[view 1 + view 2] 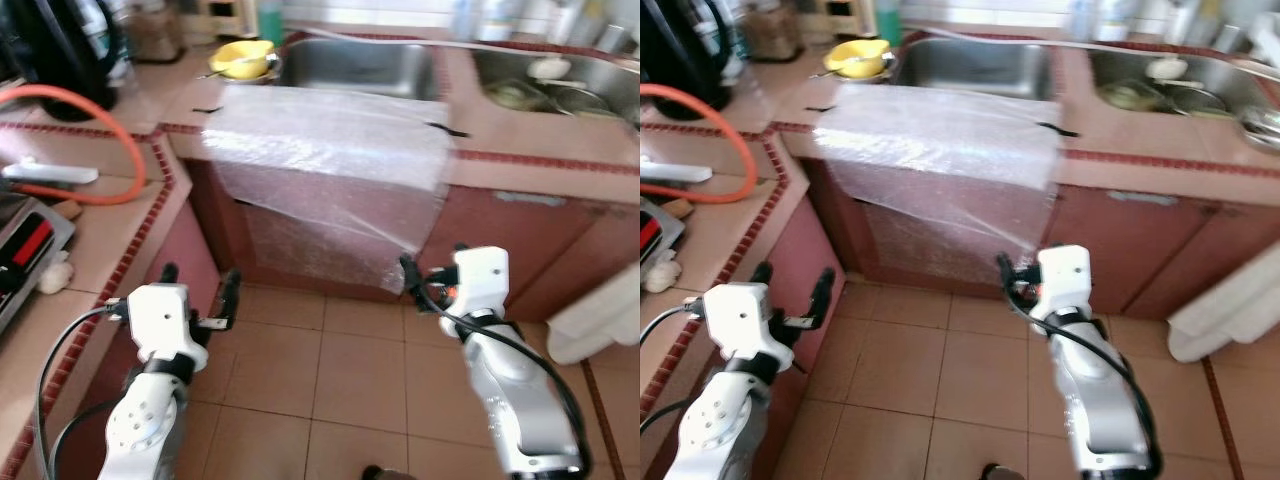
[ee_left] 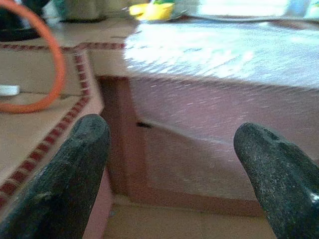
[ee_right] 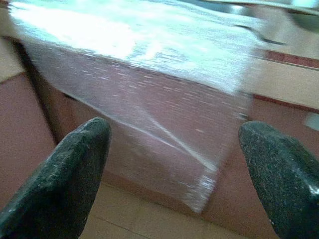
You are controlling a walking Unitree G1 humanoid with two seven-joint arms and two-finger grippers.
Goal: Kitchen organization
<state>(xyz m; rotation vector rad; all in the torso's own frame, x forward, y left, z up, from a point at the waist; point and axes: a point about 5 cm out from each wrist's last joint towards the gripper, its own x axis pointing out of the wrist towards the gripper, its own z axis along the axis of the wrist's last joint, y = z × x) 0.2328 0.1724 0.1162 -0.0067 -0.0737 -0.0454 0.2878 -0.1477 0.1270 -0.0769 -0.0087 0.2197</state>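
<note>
Bubble wrap (image 1: 330, 165) lay taped over the counter (image 1: 520, 135) edge in front of the sink (image 1: 360, 65), its clear, dimpled sheet hanging down across the reddish cabinet front, one lower corner drooping to a point. I judged I was only on the approach: my left gripper (image 1: 200, 290) and right gripper (image 1: 432, 272) both hovered high above the tiled floor (image 1: 330, 380), jaws spread wide and empty, short of the sheet. Next I would need to close in and settle on something to tidy. A yellow bowl (image 1: 243, 58) sat beside the steel basin, and an orange hose (image 1: 95, 130) curved across the tiled counter on my left.
</note>
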